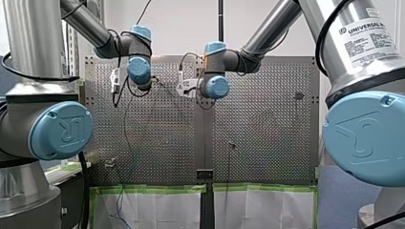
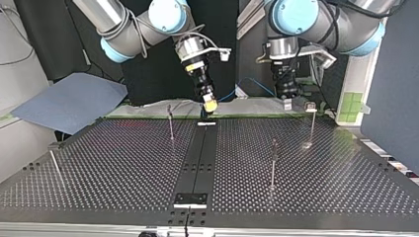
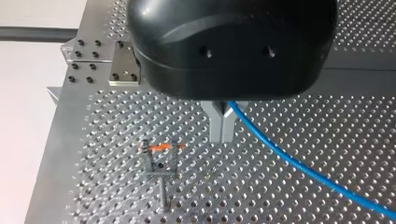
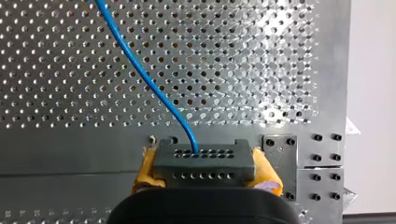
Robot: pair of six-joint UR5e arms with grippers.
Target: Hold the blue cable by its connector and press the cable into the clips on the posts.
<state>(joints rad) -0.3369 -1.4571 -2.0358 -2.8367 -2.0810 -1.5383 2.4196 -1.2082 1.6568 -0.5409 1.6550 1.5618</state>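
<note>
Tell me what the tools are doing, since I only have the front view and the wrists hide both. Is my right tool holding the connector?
Observer: Yes. In the right wrist view the right tool has its yellow pads closed on the grey connector, and the blue cable runs out of it.
Operator: And the left tool?
Observer: In the left wrist view the left tool has its metal fingers closed on the cable.
Operator: Is the cable in a clip yet?
Observer: Not in the one beside those fingers. That clip stands empty on its post, and the cable runs off on the fingers' other side.
</note>
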